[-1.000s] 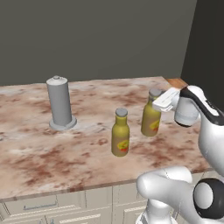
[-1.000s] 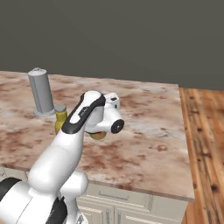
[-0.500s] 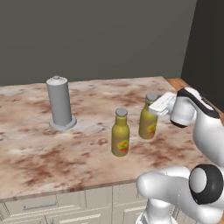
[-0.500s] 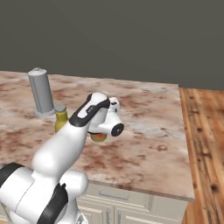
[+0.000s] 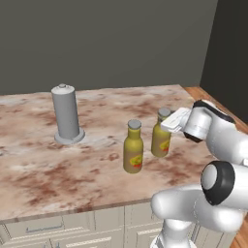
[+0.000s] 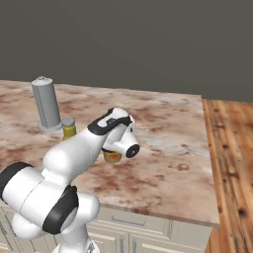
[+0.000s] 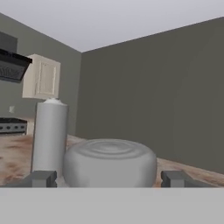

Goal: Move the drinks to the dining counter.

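Two drinks are seen standing upright on the dining counter (image 5: 58, 174), centre-right of the left base view: one bottle (image 5: 133, 147) nearer the front edge, the second bottle (image 5: 161, 133) just behind and right of it, close but apparently not touching. The second bottle's grey cap (image 7: 110, 161) sits large at centre-bottom of the hand view, with one fingertip (image 7: 43, 178) to its left and the other to its right. The gripper (image 5: 170, 122) is thus read as holding the second bottle near its neck; it is level with the bottle top in the left base view. In the right base view the arm hides most of this bottle; the front bottle (image 6: 68, 129) peeks out left of it. Handling judgement: small, rigid, probably light, smooth-sided and top-heavy on a narrow base, so easily tipped by a sideways nudge. A hold on the cap or narrow neck looks workable, lower on the body more secure. The grey cylinder (image 5: 66, 114) is seen well apart, upper left, not a target.
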